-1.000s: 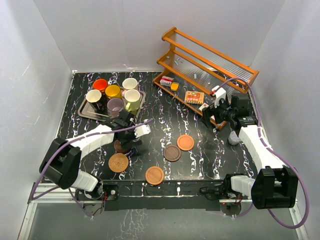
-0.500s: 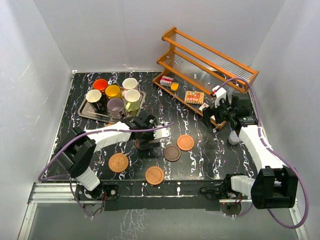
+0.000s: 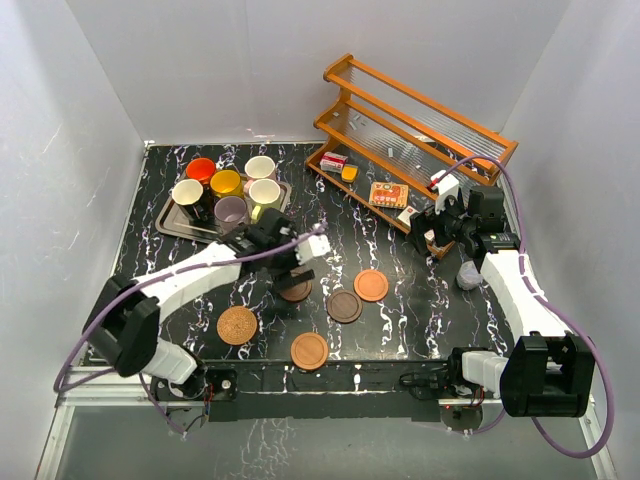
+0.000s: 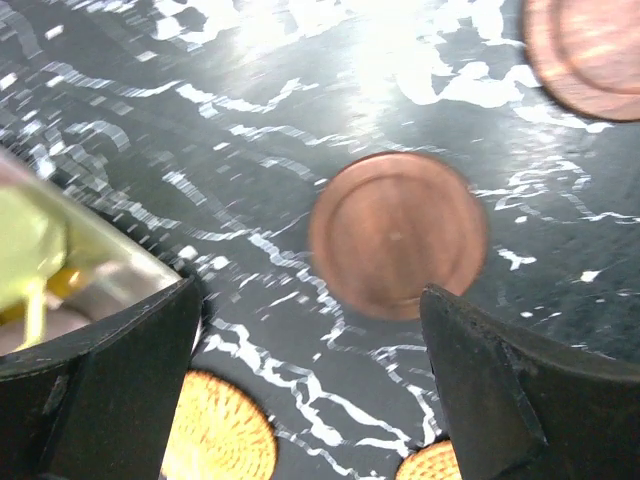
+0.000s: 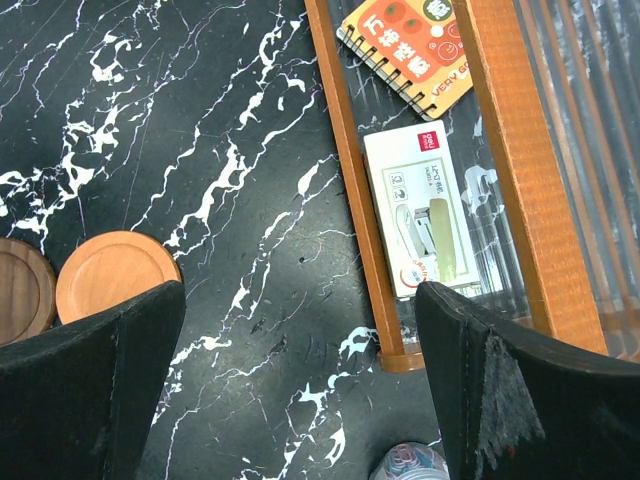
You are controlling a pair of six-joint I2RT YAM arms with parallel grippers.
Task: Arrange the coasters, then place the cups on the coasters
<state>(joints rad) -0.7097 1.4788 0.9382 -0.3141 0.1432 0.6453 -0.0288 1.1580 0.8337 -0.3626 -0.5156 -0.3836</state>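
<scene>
My left gripper [image 3: 290, 264] hovers open, with nothing between its fingers, just behind a brown coaster [image 3: 296, 289] that lies flat on the table. The blurred left wrist view shows that coaster [image 4: 397, 233] beyond the open gripper [image 4: 310, 296], with two woven coasters [image 4: 215, 430] near the fingers. Other coasters lie nearby: woven [image 3: 237, 325], orange-brown [image 3: 309, 351], dark brown [image 3: 344, 305], orange-brown [image 3: 371, 285]. Several cups stand on the tray [image 3: 172, 226], among them orange [image 3: 201, 169], lilac [image 3: 231, 211] and yellow-green [image 3: 265, 193]. My right gripper [image 3: 432, 232] is open and empty by the rack.
A wooden rack [image 3: 420, 125] stands at the back right with a notebook [image 5: 410, 40] and a white box [image 5: 425, 205] on its lowest shelf. A small patterned cup [image 5: 410, 466] sits beside the rack's foot [image 5: 405, 360], under my right gripper [image 5: 300, 290].
My left gripper swept right from beside the woven coaster, and the brown coaster came with it. The coaster now lies free on the table, and the gripper has drawn back toward the tray.
</scene>
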